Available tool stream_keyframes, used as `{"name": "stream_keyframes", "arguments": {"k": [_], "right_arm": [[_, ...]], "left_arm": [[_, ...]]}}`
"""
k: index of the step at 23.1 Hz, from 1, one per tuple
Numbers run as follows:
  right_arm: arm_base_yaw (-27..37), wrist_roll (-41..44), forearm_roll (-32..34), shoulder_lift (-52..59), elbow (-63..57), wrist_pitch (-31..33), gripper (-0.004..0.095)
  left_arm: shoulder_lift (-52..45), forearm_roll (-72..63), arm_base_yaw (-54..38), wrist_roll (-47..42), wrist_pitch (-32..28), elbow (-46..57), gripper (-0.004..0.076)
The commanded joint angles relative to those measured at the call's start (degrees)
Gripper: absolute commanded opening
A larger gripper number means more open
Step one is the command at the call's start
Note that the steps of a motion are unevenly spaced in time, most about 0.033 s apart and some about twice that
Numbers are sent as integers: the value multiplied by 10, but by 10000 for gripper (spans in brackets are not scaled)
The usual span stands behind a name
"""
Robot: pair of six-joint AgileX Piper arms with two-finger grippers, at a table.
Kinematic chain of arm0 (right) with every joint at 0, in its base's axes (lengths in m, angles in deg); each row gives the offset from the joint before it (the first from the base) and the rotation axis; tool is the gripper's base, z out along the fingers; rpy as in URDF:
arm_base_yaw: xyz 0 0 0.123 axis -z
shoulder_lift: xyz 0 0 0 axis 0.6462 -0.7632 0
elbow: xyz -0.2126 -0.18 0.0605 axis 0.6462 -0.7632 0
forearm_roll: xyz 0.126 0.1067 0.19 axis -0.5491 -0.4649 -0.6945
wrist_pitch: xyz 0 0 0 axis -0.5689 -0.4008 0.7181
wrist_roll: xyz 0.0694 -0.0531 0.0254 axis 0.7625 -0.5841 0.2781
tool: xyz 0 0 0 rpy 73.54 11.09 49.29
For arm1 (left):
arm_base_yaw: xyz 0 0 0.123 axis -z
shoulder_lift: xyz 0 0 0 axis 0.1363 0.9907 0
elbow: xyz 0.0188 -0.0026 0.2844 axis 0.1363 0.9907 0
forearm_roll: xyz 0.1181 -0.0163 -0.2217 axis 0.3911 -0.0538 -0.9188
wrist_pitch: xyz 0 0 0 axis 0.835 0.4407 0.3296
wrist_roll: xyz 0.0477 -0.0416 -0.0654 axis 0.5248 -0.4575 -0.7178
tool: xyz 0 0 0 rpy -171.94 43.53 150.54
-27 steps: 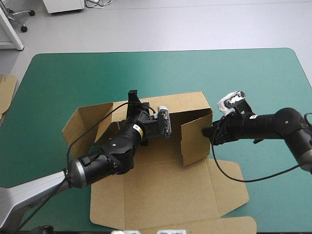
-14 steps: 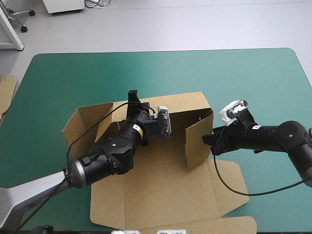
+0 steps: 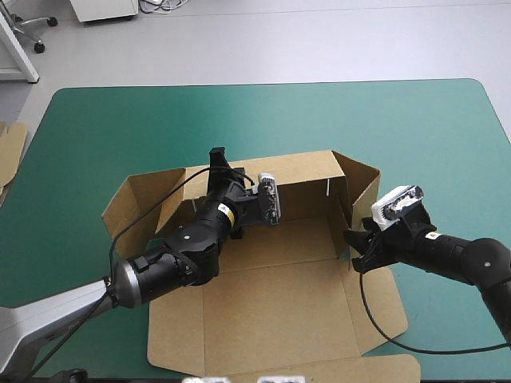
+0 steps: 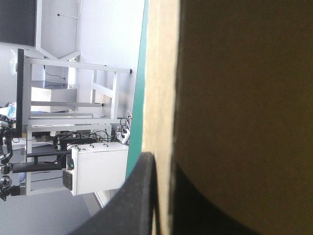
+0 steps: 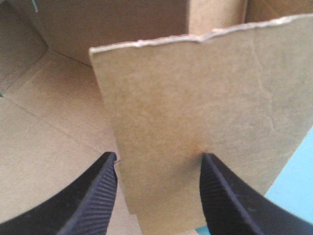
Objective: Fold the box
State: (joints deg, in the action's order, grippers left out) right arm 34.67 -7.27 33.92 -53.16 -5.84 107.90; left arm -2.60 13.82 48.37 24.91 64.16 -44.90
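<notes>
Brown box (image 3: 263, 311) lies mid-table; left gripper (image 4: 162, 164) clamped on its rear wall (image 3: 303, 179), right gripper (image 5: 157, 156) spread apart astride the right flap (image 5: 195, 107); teal-green cover (image 3: 120, 128) wide toward the far edge.

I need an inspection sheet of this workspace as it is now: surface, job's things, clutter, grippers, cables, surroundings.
surface: teal-green cover, lying flat.
job's things: box, brown board; back wall and side flaps raised, front panel flat.
clutter: more board at the table's left edge.
grippers: left gripper shut on the box's back wall; right gripper open at the raised right flap, not gripping it.
cables: black ones along both arms.
surroundings: grey floor, white cabinet, office-chair base.
</notes>
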Motion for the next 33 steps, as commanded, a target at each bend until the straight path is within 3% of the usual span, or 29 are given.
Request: {"name": "stream_keyframes", "arguments": {"k": [1, 4, 8, 11, 13, 14, 16, 19, 20, 22, 24, 29, 33], "right_arm": [[0, -11, -34, 6, 11, -40, 485], [0, -14, -53, 5, 11, -34, 485], [0, -14, -105, 25, 26, 49, 442], [0, -7, -113, 68, 49, 78, 367], [0, 11, -107, 111, 75, 77, 229], [0, 31, -96, 132, 92, 67, 79], [0, 58, -73, 144, 109, 50, -30], [0, 184, 19, 134, 141, 10, -32], [0, 268, 78, 110, 166, 15, -34], [0, 365, 133, 65, 208, 45, -34], [1, 424, 147, 19, 247, 68, -33], [2, 461, 173, -89, 349, 117, -34], [47, 485, 199, -152, 417, 175, -33]], "left_arm": [[-8, -50, 8, -22, -27, -2, -14], [-8, -50, 8, -23, -27, -2, -14], [-8, -50, 8, -25, -22, -2, -14], [-8, -50, 8, -25, -22, -2, -14], [-8, -50, 8, -26, -22, -2, -14], [-8, -50, 8, -26, -22, -2, -14], [-8, -52, 8, -26, -21, -2, -14], [-8, -59, 8, -26, -22, -2, -14], [-8, -59, 8, -26, -22, -2, -14], [-8, -59, 8, -26, -22, -2, -14], [-8, -58, 8, -26, -22, -2, -14], [-8, -57, 8, -26, -21, -2, -14], [-8, -57, 8, -26, -21, -2, -14]]}}
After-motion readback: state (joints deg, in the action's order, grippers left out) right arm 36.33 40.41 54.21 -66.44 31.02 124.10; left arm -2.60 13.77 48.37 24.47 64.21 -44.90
